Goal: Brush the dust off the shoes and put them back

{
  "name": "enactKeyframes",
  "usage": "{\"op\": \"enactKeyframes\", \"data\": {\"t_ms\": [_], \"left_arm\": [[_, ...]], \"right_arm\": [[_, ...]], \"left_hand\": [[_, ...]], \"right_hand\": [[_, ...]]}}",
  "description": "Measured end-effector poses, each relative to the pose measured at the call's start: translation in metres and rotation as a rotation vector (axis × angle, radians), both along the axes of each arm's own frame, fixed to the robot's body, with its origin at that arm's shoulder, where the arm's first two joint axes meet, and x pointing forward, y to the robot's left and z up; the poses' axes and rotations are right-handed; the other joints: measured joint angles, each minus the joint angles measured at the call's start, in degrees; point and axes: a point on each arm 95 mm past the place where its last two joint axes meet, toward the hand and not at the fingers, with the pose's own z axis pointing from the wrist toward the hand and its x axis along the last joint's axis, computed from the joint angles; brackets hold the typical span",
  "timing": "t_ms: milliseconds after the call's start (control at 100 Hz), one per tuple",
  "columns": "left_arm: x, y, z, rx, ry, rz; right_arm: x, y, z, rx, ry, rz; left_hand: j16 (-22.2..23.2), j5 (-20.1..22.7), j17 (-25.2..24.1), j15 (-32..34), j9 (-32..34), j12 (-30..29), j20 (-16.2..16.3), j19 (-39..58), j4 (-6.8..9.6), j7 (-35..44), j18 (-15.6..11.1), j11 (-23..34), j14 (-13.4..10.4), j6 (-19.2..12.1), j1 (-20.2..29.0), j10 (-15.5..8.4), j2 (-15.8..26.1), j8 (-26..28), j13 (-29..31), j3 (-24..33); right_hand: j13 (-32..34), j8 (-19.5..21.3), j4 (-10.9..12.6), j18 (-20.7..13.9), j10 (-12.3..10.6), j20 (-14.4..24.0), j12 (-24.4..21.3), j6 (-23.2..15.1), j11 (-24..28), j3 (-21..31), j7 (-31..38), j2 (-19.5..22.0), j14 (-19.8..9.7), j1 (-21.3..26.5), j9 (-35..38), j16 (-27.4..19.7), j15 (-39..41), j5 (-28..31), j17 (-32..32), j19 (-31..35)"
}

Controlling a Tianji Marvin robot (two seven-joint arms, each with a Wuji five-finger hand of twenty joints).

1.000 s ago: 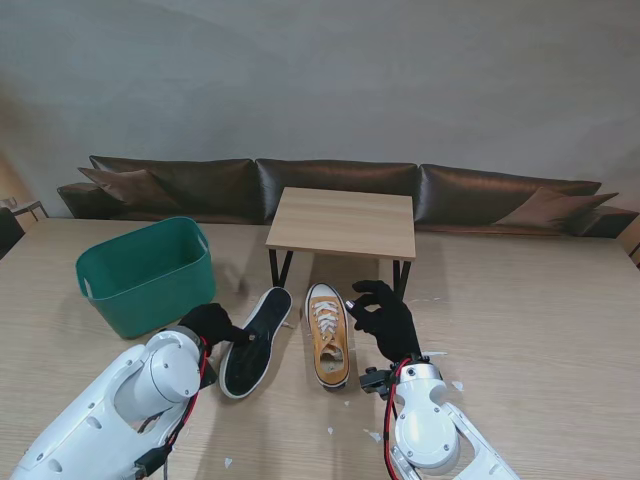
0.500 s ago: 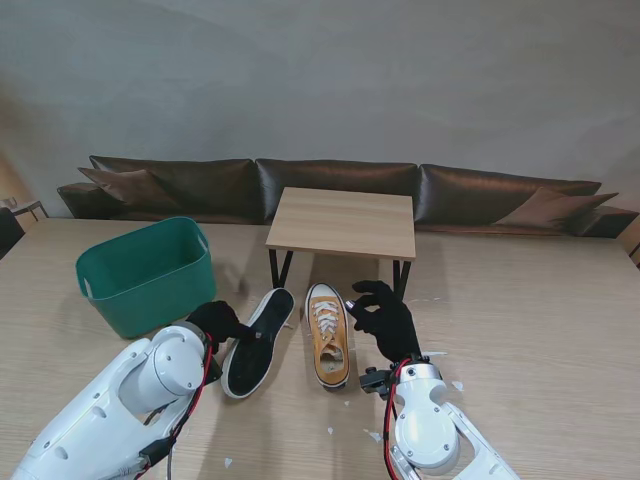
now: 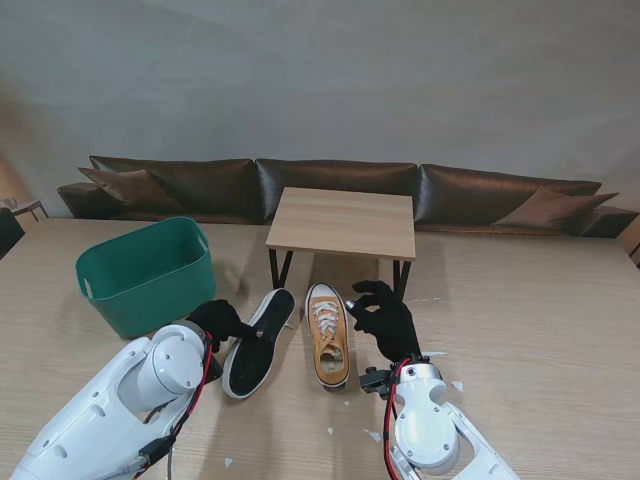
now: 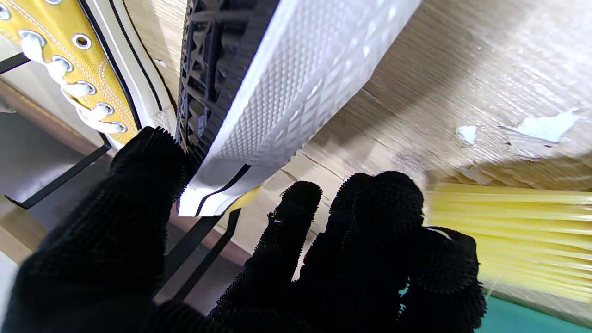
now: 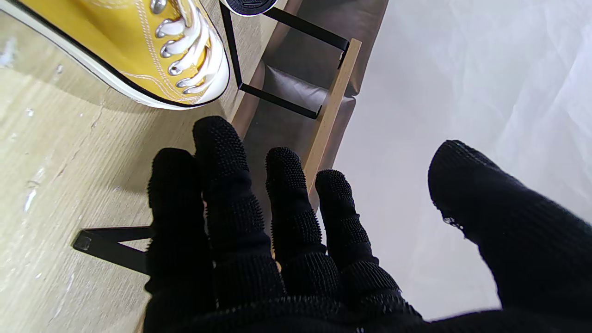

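Movement over the last second is all on the left side: the left hand point(image 3: 218, 321) has crept forward along the tipped shoe point(image 3: 256, 341) and drawn in against its edge, while that shoe has barely shifted on the wooden table point(image 3: 520, 320). In the left wrist view the thumb point(image 4: 138, 185) presses against the dark sole and the fingers point(image 4: 296, 208) curl on the other side, so the hand is closing around the shoe, though I cannot tell whether the grip is firm yet. That shoe lies on its side with its dark sole turned up, just beside the upright yellow sneaker point(image 3: 328, 333), both in front of the small wooden stand point(image 3: 342, 222). The right hand point(image 3: 383, 318) has not moved; it hangs empty, fingers spread, just right of the yellow sneaker and off its surface. Yellow bristles of a brush point(image 4: 508, 231) show near the left hand in the wrist view, with the green basket point(image 3: 147, 273) below them. My reading is that brushing has not started and the robot is first securing the tipped shoe.
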Motion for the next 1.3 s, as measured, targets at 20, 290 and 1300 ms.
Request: {"op": "enactKeyframes", "data": {"t_ms": [20,290,1300], "left_arm": [[0.0000,0.0000,0.0000,-0.001,0.000,0.000],[0.0008,-0.0005,0.0006,-0.012,-0.001,-0.007],[0.0084,-0.0037,0.0010,-0.024,0.009,-0.041]], "right_arm": [[0.0000,0.0000,0.0000,0.000,0.000,0.000],[0.0001,0.0001,-0.0003,0.000,0.002,0.000],[0.0004,0.0006,-0.0009,0.001,0.006,0.000]], "left_hand": [[0.0,0.0,0.0,0.0,0.0,0.0,0.0,0.0,0.00,0.0,0.0,0.0,0.0,0.0,0.0,0.0,0.0,0.0,0.0,0.0],[0.0,-0.1,-0.4,0.0,0.0,0.0,0.1,-0.1,0.00,0.0,0.0,0.0,0.2,-1.2,0.0,0.0,0.0,0.0,-1.2,-0.7],[0.6,-1.2,-1.2,-0.1,-0.3,0.0,0.8,-0.5,0.01,-0.8,0.1,-0.5,0.4,-5.9,0.0,0.0,1.9,-1.2,-1.2,-4.1]], "right_hand": [[0.0,0.0,0.0,0.0,0.0,0.0,0.0,0.0,0.0,0.0,0.0,0.0,0.0,0.0,0.0,0.0,0.0,0.0,0.0,0.0],[0.0,0.0,0.0,0.0,0.0,0.0,0.0,0.0,0.0,0.0,0.0,0.0,0.0,0.0,0.0,0.0,0.0,0.0,0.0,0.0],[0.0,0.0,0.0,0.0,0.0,0.0,0.0,0.0,0.0,0.0,0.0,0.0,0.0,0.0,0.0,0.0,0.0,0.0,0.0,0.0]]}}
